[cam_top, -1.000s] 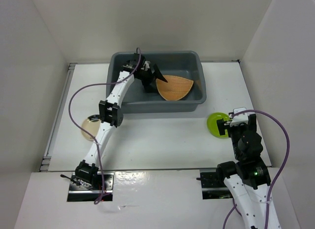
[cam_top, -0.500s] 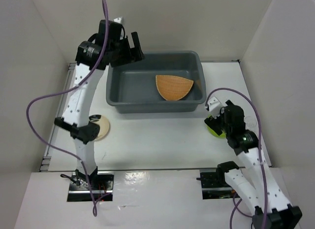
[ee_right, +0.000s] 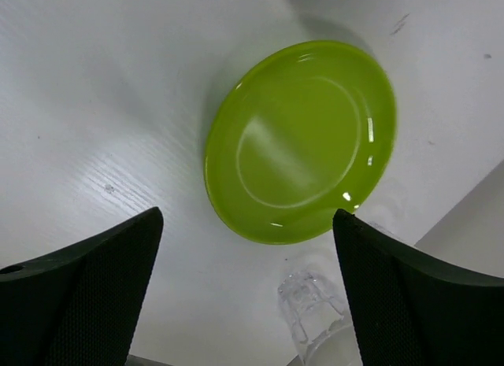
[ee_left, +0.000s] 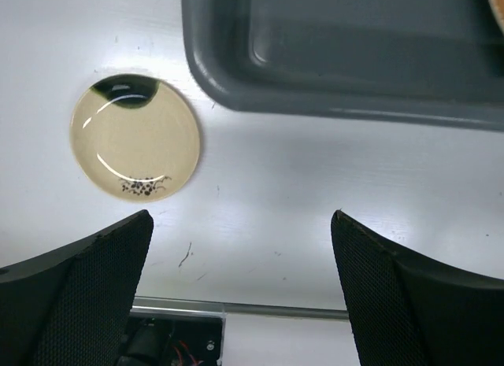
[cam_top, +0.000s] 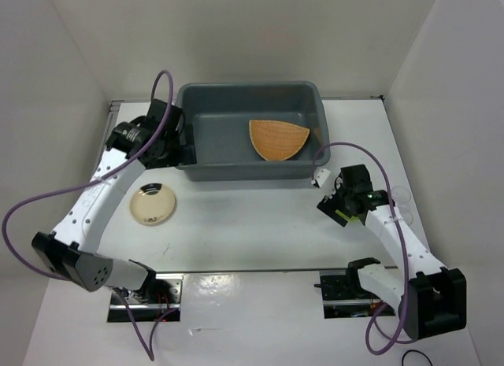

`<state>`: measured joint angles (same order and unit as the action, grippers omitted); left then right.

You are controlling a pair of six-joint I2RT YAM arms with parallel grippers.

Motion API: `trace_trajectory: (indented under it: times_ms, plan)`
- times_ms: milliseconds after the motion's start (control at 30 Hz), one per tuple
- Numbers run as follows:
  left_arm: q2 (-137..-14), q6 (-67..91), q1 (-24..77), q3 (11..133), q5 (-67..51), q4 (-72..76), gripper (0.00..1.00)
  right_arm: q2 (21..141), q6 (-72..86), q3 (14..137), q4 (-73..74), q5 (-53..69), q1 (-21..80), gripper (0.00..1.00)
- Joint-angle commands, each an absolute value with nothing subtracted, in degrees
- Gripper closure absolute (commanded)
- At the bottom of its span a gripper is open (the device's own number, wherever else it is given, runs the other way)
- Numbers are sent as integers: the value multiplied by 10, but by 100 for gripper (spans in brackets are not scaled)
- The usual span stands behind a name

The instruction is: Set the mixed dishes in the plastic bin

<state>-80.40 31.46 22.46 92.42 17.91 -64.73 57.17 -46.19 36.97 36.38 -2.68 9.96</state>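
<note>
Grey-blue bin (cam_top: 252,174) sits at twelve o'clock on the white table (cam_top: 252,224), long side toward the arms; inside it, one dish only, the orange-brown woven plate (cam_top: 277,138), lying flat in the right half, its rounded edge close to the three o'clock wall; the rest of the bin floor shows bare.

Outside the bin now: the cream saucer (cam_top: 152,204) lies flat on the table at eight o'clock, just off the bin's near-left corner; in the left wrist view the saucer (ee_left: 135,146) shows a dark patch on its rim and a small dark sprig opposite, with the bin's rounded corner (ee_left: 206,75) above it.

Over at four o'clock, the lime-green plate (ee_right: 299,142) rests flat on the table, clear in the right wrist view, mostly hidden under the wrist from above; a clear cup (ee_right: 315,311) stands just beside its edge; from the top, two clear cups (cam_top: 400,195) near the right wall at three o'clock.

Left gripper (cam_top: 177,142) hangs by the bin's nine o'clock end wall, outside it; jaws spread wide, nothing between them, table below (ee_left: 240,220).

Right gripper (ee_right: 248,216) is poised over the green plate, jaws parted wide and gripping nothing; the plate's edge lies between the fingers; how high they ride above it I cannot tell.
</note>
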Motion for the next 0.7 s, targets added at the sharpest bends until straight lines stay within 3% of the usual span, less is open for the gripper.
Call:
trace_trajectory:
  times_ms: [0, 200, 467, 667]
  plan:
    - [-742, 321, 220, 882, 166, -610, 0, 607, -498, 355, 331, -19, 83, 8]
    - [-709, 337, 208, 832, 155, -615, 0, 747, -504, 392, 325, 23, 34, 19]
    - [-685, 338, 183, 814, 144, -626, 0, 781, -531, 392, 286, 34, 20, 19]
    - [-673, 348, 178, 803, 139, -631, 0, 823, -531, 403, 286, 34, 15, 36]
